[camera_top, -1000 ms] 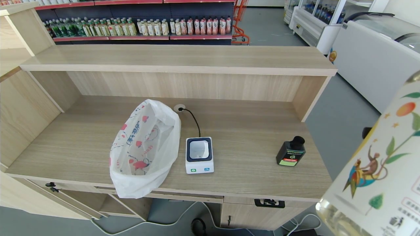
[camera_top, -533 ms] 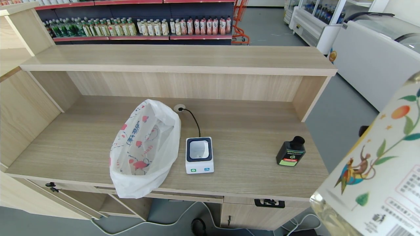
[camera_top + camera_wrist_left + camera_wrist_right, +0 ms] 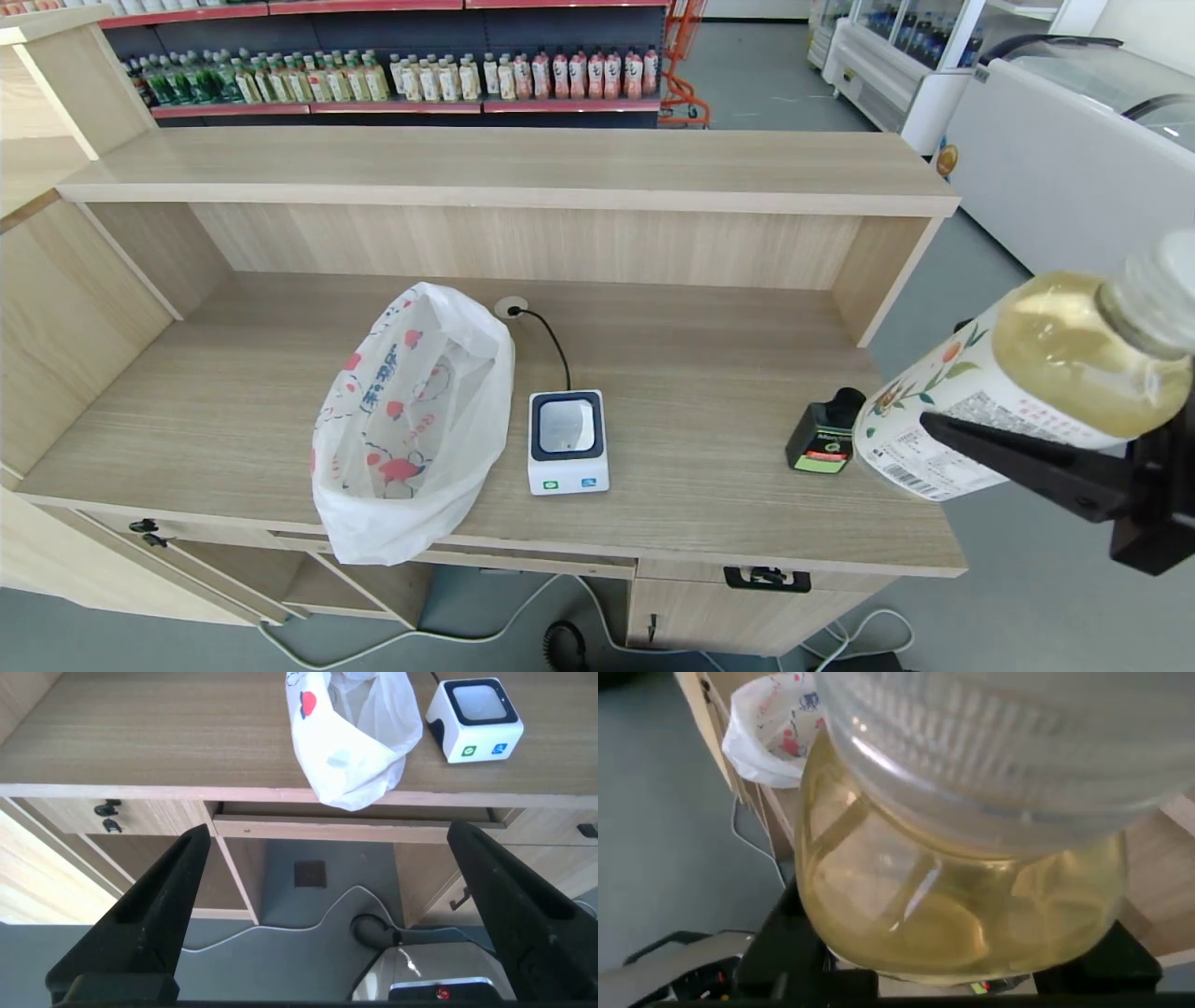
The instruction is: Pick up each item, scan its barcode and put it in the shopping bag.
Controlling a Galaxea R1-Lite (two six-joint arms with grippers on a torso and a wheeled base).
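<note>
Closest in, the tea bottle (image 3: 1027, 392) is up in the air, clamped in the right pincer (image 3: 945, 378), well off to the right of the scanner (image 3: 568, 441) and higher than it. So the pick is done for this one, but I judge the scan is still ahead: the bottle is nowhere near the scanner's window. The left pincer (image 3: 322, 924) hangs low and nearer than the scanner, spread wide with nothing in it.

On the surface (image 3: 700, 373), the shopping bag (image 3: 411, 420) stands just beside the scanner on its left, mouth open, and as far as I can tell nothing lies inside yet. A small dark bottle (image 3: 826, 437) waits upright to the scanner's right, untouched. Two items left to scan and bag, then, by my reading.

Now the arm. The right one holds the tea bottle tipped almost flat, base end aimed toward the scanner, cap pointing away, barcode strip showing on the lower side near the base. The wrist view looks straight over the cap and the yellow tea.
</note>
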